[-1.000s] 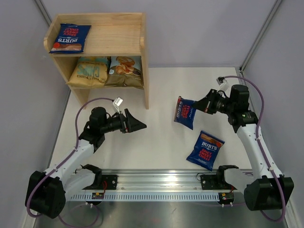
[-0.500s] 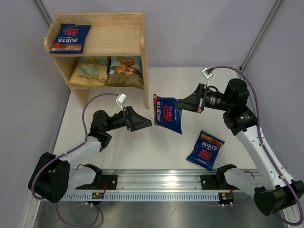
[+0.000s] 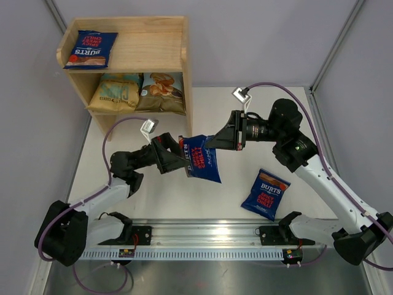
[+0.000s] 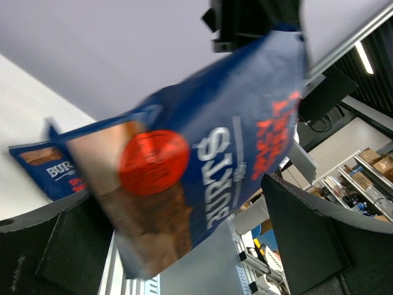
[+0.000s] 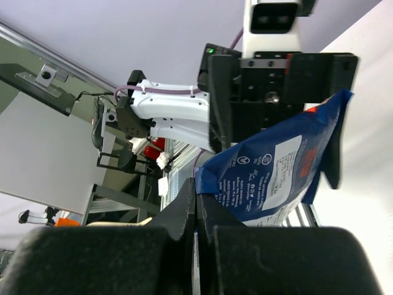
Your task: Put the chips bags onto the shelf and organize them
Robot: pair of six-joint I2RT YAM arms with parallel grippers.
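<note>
My right gripper point(image 3: 213, 142) point(image 5: 196, 192) is shut on the top corner of a dark-blue Burts chips bag point(image 3: 202, 160) point(image 5: 279, 169), which hangs in the air over the table's middle. My left gripper point(image 3: 182, 157) point(image 4: 184, 233) is open, and the bag's lower part point(image 4: 215, 147) lies between its spread fingers without being pinched. A second Burts bag point(image 3: 265, 193) lies flat on the table at the right. On the pale wooden shelf point(image 3: 166, 58), a third Burts bag point(image 3: 91, 49) sits on the top tier. A yellow-tan bag point(image 3: 115, 92) and a brown-gold bag point(image 3: 163, 91) stand on the lower tier.
The shelf stands at the back left against the grey wall point(image 3: 37, 110). Its right side panel point(image 3: 188, 110) is just behind the held bag. A metal rail point(image 3: 202, 243) with both arm bases runs along the near edge.
The right arm has carried the hanging Burts bag leftward from the table's right side. The left gripper has risen to meet it, so the bag now sits between its open fingers.
</note>
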